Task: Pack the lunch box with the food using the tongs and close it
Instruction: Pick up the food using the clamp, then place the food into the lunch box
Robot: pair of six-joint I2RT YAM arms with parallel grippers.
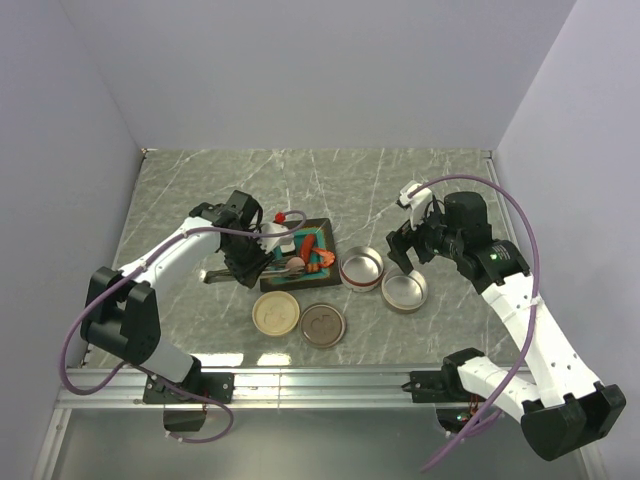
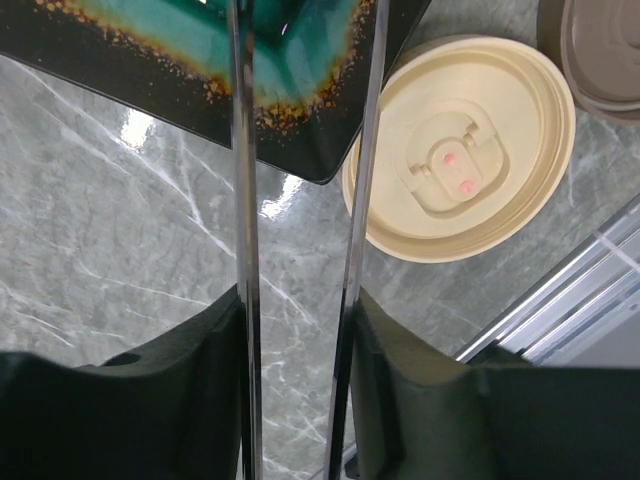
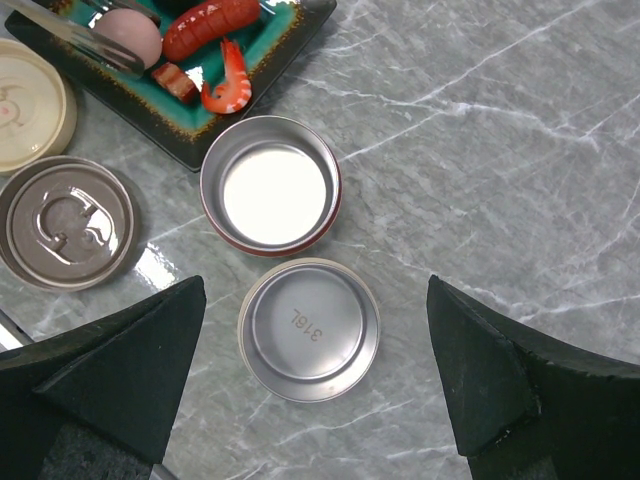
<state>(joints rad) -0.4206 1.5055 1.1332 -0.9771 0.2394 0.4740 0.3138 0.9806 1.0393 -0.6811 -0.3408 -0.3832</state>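
Grip check, left wrist view first. Found left gripper [image 2: 297, 305] closed on the tongs [image 2: 245, 220], both thin steel arms pinched between its fingers at the bottom of the frame and running up toward the tray [image 2: 300, 150] at top centre. Traced the tips in the right wrist view to the upper left corner, beside the pink egg [image 3: 130, 35]; could not tell whether touching. Noted sausage [image 3: 215, 22] and shrimp [image 3: 228, 88] on the same tray, just above the red-rimmed tin [image 3: 270, 190] and the plain steel tin [image 3: 310, 330] at frame centre, both empty. Found right gripper [image 3: 315, 290] wide open, holding nothing, poised over those tins. Judged the tongs light, springy and polished: likely to slide or twist in the pads, so best held about mid-length and squeezed gently, enough to close the tips without crossing them. Judged all three pieces small, light and smooth; egg round and apt to squirt out, better taken across its middle; shrimp easier by its curved body. Logged cream lid [image 2: 460, 150] and brown lid [image 3: 68, 222] lying apart from the tins.
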